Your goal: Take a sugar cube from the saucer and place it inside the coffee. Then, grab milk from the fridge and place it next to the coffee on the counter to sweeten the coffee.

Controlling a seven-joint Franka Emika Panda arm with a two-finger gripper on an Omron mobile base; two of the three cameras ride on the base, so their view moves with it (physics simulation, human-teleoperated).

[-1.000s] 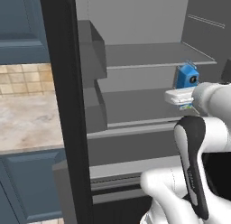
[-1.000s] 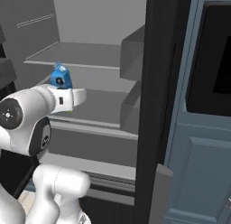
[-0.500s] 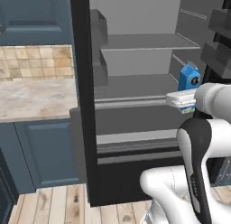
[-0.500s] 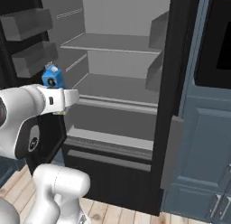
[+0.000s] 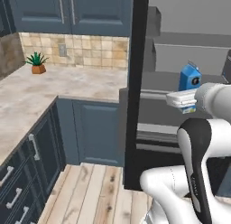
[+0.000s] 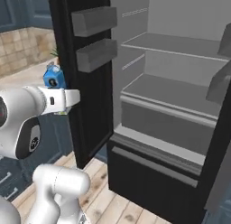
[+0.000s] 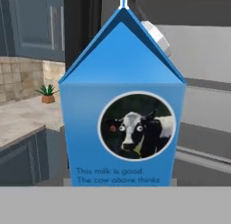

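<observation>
The milk (image 5: 189, 77) is a blue gable-top carton with a cow picture, and my gripper (image 5: 187, 103) is shut on its lower part, holding it upright in the air. It stands in front of the open fridge (image 5: 180, 42), beside the fridge's dark door edge. From the right, the milk (image 6: 53, 76) rises above my gripper (image 6: 63, 101), left of the fridge (image 6: 171, 92). Up close, the milk (image 7: 122, 114) takes up the middle of the hand view. The counter (image 5: 54, 90) stretches to the left. The coffee, saucer and sugar cube are out of view.
A small potted plant (image 5: 37, 64) stands at the back of the counter by the tiled wall. Dark blue cabinets (image 5: 97, 130) run below the counter. The open fridge door (image 6: 90, 60) with its grey bins stands just right of my hand. Wooden floor (image 5: 94, 187) lies below.
The whole picture has shifted: the base has backed away from the fridge and turned left, bringing the counter into view. The milk stays in my gripper, now outside the shelves.
</observation>
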